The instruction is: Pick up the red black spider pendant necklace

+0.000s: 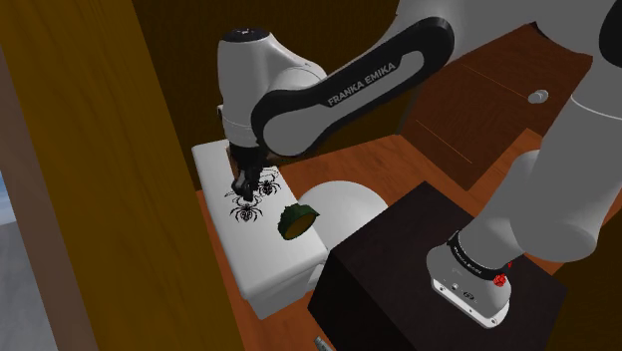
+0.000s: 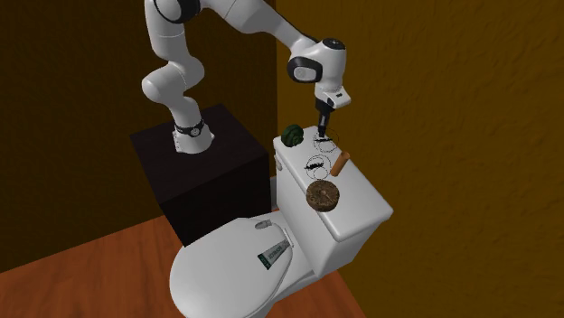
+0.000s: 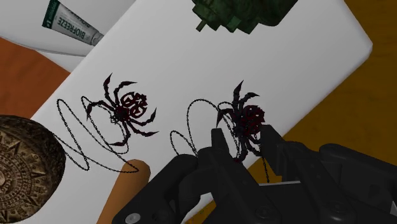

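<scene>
One necklace (image 3: 248, 118) between parted jaws; tube (image 3: 70, 24) reads BIOFREEZE.

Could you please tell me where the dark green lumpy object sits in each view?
Shoulder view: the dark green lumpy object lies on the white toilet tank lid, right of the red-black spider necklaces.
Second exterior view: object on the lid's upper-left end, left of the black hand.
Wrist view: object beyond the necklaces, ahead of the hand.
Shared landmark: the necklace between the hand's fingers.
</scene>
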You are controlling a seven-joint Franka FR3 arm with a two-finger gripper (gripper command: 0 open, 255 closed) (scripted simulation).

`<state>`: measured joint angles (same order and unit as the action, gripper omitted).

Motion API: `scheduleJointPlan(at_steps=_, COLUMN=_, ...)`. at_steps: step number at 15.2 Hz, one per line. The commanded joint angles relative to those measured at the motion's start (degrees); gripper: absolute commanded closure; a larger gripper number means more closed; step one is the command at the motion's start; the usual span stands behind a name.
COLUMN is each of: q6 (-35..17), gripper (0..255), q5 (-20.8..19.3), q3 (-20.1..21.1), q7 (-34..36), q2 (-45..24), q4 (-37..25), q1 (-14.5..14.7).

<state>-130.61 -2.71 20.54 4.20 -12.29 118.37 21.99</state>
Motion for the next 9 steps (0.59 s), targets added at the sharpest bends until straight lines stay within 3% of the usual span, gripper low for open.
scheduleJointPlan(at_steps=1, q6=1.42, gripper=255, q5=0.34, q3=0.14, q7=-0.08, q2=0.72, q4=-0.72, q1=-0.02)
scheduleJointPlan(at_steps=9, q6=5.71, gripper=255, q5=1.48, q3=0.41, q7=-0.74, q2=3.2, q4=-2.69, q1=-0.3)
